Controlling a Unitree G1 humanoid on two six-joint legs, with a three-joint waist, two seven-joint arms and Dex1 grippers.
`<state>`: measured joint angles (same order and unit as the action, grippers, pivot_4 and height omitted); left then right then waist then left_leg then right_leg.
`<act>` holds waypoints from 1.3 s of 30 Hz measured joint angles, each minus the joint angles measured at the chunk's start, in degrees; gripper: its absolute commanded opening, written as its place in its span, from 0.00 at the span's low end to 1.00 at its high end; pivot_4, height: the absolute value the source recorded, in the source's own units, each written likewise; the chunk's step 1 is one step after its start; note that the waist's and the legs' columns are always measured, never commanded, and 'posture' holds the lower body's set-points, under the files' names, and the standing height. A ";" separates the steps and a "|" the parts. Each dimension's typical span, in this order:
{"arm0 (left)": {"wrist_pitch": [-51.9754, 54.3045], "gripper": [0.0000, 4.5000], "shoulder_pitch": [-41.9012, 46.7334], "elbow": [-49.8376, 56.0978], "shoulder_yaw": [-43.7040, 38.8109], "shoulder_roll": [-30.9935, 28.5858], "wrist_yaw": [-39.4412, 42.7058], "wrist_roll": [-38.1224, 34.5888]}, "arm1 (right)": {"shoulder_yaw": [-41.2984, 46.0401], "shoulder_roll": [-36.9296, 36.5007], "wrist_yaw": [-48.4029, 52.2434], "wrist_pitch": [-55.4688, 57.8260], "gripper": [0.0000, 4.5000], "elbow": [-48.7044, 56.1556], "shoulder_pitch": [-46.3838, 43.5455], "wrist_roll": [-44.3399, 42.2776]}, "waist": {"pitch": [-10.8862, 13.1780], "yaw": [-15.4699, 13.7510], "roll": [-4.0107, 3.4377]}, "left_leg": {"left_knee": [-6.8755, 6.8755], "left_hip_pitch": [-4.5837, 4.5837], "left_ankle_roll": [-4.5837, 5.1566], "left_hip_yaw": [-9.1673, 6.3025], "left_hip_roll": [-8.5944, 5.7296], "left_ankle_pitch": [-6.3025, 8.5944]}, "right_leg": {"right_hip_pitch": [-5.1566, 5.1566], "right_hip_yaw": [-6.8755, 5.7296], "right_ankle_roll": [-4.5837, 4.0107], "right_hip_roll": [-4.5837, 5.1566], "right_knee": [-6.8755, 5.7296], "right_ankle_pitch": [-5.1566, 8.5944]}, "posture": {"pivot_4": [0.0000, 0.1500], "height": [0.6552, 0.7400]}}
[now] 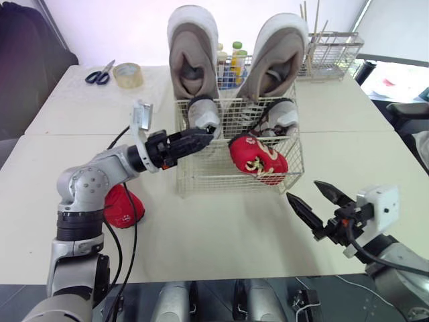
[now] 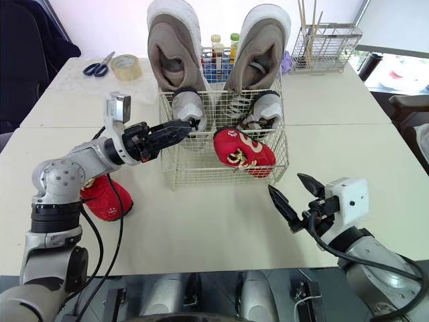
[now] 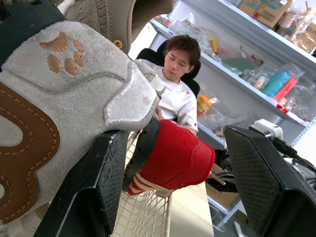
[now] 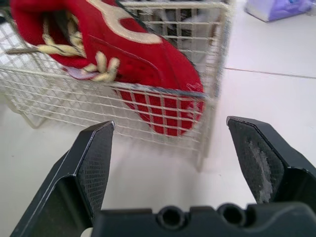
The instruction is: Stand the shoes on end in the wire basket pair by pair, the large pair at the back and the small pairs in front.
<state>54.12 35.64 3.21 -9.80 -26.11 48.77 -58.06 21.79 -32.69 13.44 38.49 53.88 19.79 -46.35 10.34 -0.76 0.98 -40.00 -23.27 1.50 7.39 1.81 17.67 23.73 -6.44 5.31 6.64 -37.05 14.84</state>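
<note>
Lab or office workroom, not a home. Plain white tables [image 1: 221,235] stand pushed together, the seams showing. Scissors [image 1: 99,74] and a tape roll [image 1: 127,74] lie at the far left corner, with bottles [image 1: 236,57] and a wire rack [image 1: 332,50] of sticks along the back. Open shelves [image 3: 256,44] hold boxes and bagged supplies. A person [image 3: 177,94] sits in a black office chair [image 3: 148,54].

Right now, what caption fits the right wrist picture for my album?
Open right gripper faces a red shoe lying in the wire basket.

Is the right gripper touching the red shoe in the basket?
Apart. The right wrist view shows the open right gripper outside the wire basket, with bare table before the wire wall and the red shoe behind it.
</note>
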 measured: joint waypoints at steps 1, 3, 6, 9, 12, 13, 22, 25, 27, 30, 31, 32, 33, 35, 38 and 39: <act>0.06 0.71 -0.10 0.25 -0.02 -0.21 -0.19 -0.01 | -0.58 0.01 0.23 -0.01 0.87 0.00 -0.14 0.01 | 0.00 0.00 0.00 | 0.00 0.00 0.00 0.00 0.00 0.00 | 0.00 0.00 0.00 0.00 0.01 0.00 | 1.00 1.00; 0.18 0.71 -0.24 0.48 -0.18 -0.62 -0.56 -0.05 | -1.55 -0.01 0.79 -0.02 0.87 -0.01 -0.41 -0.01 | 0.00 0.01 0.00 | 0.00 0.00 0.00 0.00 0.00 0.00 | 0.00 0.00 0.00 0.00 0.00 0.00 | 1.00 1.00; 0.47 0.71 -0.89 1.67 -0.69 -1.05 -1.95 -0.12 | -2.99 -0.23 2.02 -0.03 0.87 -0.01 -0.89 -0.04 | 0.00 0.00 0.00 | 0.00 0.01 0.00 0.00 0.00 0.00 | -0.01 0.00 0.00 0.01 0.00 0.00 | 1.00 1.00; 2.19 0.71 -1.63 3.79 -2.36 -3.47 -4.76 -1.43 | -4.07 -2.28 4.74 0.09 0.93 -0.12 -3.00 -1.98 | 0.00 0.19 0.00 | -0.01 0.02 0.00 0.00 0.00 0.00 | 0.00 0.01 0.00 0.01 -0.02 0.00 | 1.00 1.00; 5.08 0.91 -3.25 5.47 -6.53 -7.59 -6.39 -4.93 | -4.04 -4.54 8.42 0.07 1.00 -1.77 -5.75 -4.61 | 0.01 0.27 -0.02 | 0.03 0.01 0.00 -0.01 0.02 0.00 | 0.02 0.01 -0.01 0.00 0.00 0.01 | 1.00 1.00; 6.51 1.00 -4.06 6.09 -8.21 -8.71 -6.99 -7.31 | -4.12 -5.78 10.21 0.26 1.00 -2.70 -6.72 -5.64 | 0.02 0.25 -0.01 | 0.03 0.00 0.01 -0.01 0.02 0.00 | 0.02 0.01 -0.01 0.01 0.02 0.00 | 1.00 1.00; 11.89 1.00 -11.38 12.56 -21.68 -24.34 -19.66 -15.27 | -8.44 -24.10 24.83 14.92 1.00 -15.22 -26.96 -28.95 | 0.09 0.11 0.01 | -0.01 0.02 0.09 -0.05 -0.01 0.05 | -0.02 0.00 -0.03 0.13 0.02 0.00 | 1.00 1.00; 13.34 1.00 -18.17 9.78 -26.50 -32.86 -20.45 -10.88 | -10.59 -30.43 30.99 20.19 1.00 -19.38 -36.60 -33.68 | 0.12 0.26 -0.03 | 0.06 -0.01 0.12 0.04 -0.01 0.07 | 0.09 -0.01 -0.03 0.12 0.07 0.01 | 1.00 1.00; 15.18 1.00 -23.99 5.30 -29.68 -36.54 -18.63 -7.89 | -12.56 -32.81 35.04 22.86 1.00 -21.42 -42.40 -35.02 | 0.15 0.42 -0.07 | 0.09 -0.05 0.13 0.11 0.00 0.08 | 0.21 0.01 -0.03 0.13 0.05 0.01 | 1.00 1.00; 16.97 1.00 -37.19 0.06 -33.84 -38.30 -12.42 -3.64 | -16.80 -33.46 41.92 23.79 1.00 -21.35 -48.45 -33.06 | 0.16 0.64 -0.07 | 0.13 -0.15 0.11 0.22 0.02 0.09 | 0.40 0.04 -0.03 0.17 0.04 0.01 | 1.00 1.00; 17.23 1.00 -40.59 -0.48 -34.25 -38.06 -10.36 -2.85 | -18.35 -33.35 43.33 23.70 1.00 -21.24 -49.50 -31.63 | 0.17 0.61 -0.03 | 0.13 -0.21 0.10 0.23 0.02 0.10 | 0.46 0.03 -0.02 0.18 0.05 0.01 | 1.00 1.00; 17.70 1.00 -43.14 -0.60 -34.55 -37.42 -8.58 -2.41 | -19.61 -33.20 44.54 23.64 1.00 -20.95 -50.13 -30.25 | 0.18 0.35 0.00 | 0.11 -0.23 0.09 0.23 0.02 0.10 | 0.49 0.03 -0.02 0.21 0.05 0.01 | 1.00 1.00; 17.94 1.00 -44.73 -0.54 -35.08 -36.64 -7.31 -2.39 | -20.67 -32.94 45.45 23.61 1.00 -20.75 -50.75 -29.33 | 0.17 0.06 0.01 | 0.08 -0.23 0.08 0.22 0.02 0.11 | 0.63 0.02 -0.02 0.26 0.06 0.00 | 1.00 1.00; 18.10 1.00 -46.88 -0.22 -36.54 -34.75 -5.79 -2.40 | -21.86 -32.05 46.99 23.46 1.00 -20.38 -52.16 -28.01 | 0.17 -0.08 0.02 | 0.06 -0.23 0.05 0.19 0.00 0.14 | 0.70 0.02 -0.06 0.50 0.08 -0.01 | 1.00 1.00; 18.21 1.00 -46.87 -0.12 -36.77 -31.69 -5.73 -2.47 | -23.10 -31.44 48.69 22.88 1.00 -20.19 -52.68 -25.61 | 0.15 0.03 0.03 | 0.07 -0.22 -0.10 0.16 -0.01 0.23 | 0.70 0.01 -0.10 0.59 0.08 -0.03 | 1.00 1.00; 18.33 1.00 -45.61 -0.52 -36.69 -30.15 -6.50 -2.63 | -23.49 -31.24 49.07 22.71 1.00 -20.14 -52.60 -24.77 | 0.15 0.06 0.02 | 0.08 -0.22 -0.10 0.16 -0.01 0.23 | 0.70 0.01 -0.10 0.60 0.06 -0.04 | 1.00 1.00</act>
<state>72.45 -9.97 2.69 -46.49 -56.26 42.27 -60.69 -1.70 -63.92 62.50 61.19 33.74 -32.81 -71.12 10.49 -0.70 1.00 -39.92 -23.50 1.40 7.55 1.80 17.90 24.43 -6.43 5.21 7.24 -36.99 14.80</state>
